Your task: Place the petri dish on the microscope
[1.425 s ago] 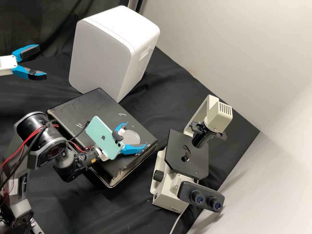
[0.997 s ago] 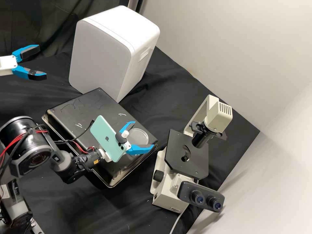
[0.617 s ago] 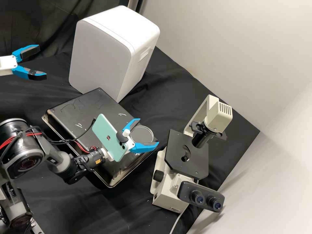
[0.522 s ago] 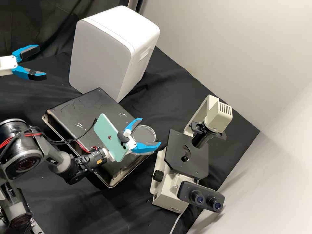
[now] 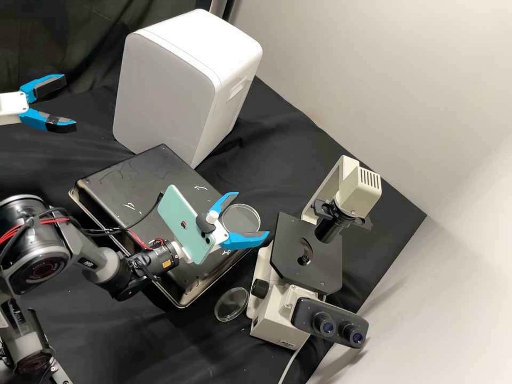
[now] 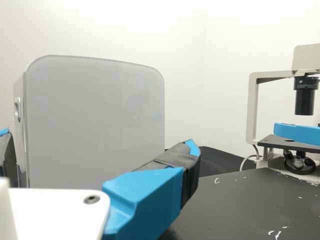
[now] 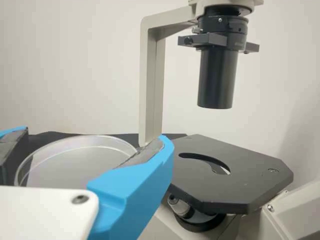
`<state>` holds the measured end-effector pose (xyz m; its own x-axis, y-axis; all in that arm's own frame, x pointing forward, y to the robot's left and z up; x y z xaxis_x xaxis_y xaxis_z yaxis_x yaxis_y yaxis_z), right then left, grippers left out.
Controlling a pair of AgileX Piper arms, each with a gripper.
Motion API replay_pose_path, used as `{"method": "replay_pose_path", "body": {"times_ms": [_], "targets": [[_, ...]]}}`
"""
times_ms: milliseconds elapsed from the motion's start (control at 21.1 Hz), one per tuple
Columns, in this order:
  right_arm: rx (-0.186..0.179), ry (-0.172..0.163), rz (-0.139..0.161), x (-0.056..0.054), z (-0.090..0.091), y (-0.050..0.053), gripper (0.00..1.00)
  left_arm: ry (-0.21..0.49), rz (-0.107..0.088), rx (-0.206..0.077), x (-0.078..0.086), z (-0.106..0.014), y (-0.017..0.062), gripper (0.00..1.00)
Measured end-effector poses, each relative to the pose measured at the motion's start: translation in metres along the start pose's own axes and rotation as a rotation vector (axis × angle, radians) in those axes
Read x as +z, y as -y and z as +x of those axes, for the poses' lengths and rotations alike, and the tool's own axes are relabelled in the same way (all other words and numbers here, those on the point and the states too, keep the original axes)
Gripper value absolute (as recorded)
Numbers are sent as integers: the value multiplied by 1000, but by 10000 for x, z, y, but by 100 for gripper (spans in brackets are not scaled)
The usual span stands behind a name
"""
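Observation:
My right gripper (image 5: 248, 215) is shut on a clear petri dish (image 5: 241, 217), held level over the tray's right corner, just left of the microscope (image 5: 277, 314). In the right wrist view the petri dish (image 7: 75, 160) sits between my blue fingers (image 7: 142, 172), close to the black stage (image 7: 235, 185) and to the left of it, with the dark lens tube (image 7: 217, 70) above the stage. A second clear round dish part (image 5: 231, 304) lies on the black cloth by the microscope's base. My left gripper (image 5: 65, 102) hangs open and holds nothing at the far left.
A black tray (image 5: 122, 181) lies left of the microscope, and a tall white box (image 5: 181, 80) stands behind it. The microscope's stage (image 5: 298, 266) and eyepieces (image 5: 336, 326) face the bench front. A white wall borders the bench on the right.
My right gripper lifted the dish off the tray and carried it right, towards the microscope. A clear dish part now lies on the cloth by the microscope base. The left arm stayed still.

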<state>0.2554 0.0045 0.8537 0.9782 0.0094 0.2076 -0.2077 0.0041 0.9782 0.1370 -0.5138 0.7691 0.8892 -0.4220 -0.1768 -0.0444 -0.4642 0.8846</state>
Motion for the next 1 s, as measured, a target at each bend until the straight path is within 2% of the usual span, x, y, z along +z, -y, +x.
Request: {"method": "replay_pose_path", "body": {"times_ms": [285,427,570,855,997], "targets": [[-2,-1,0,-2,1,6,0,0,0,0,0,0,0,100],[-24,4,4,13,17,67,0,0,0,0,0,0,0,100],[-26,-1,1,3,87,93,0,0,0,0,0,0,0,100],[-17,52,-4,64,285,142,0,1,0,0,2,0,1,100],[-23,74,-15,99,353,163,0,-2,2,-11,-1,7,19,100]]}}
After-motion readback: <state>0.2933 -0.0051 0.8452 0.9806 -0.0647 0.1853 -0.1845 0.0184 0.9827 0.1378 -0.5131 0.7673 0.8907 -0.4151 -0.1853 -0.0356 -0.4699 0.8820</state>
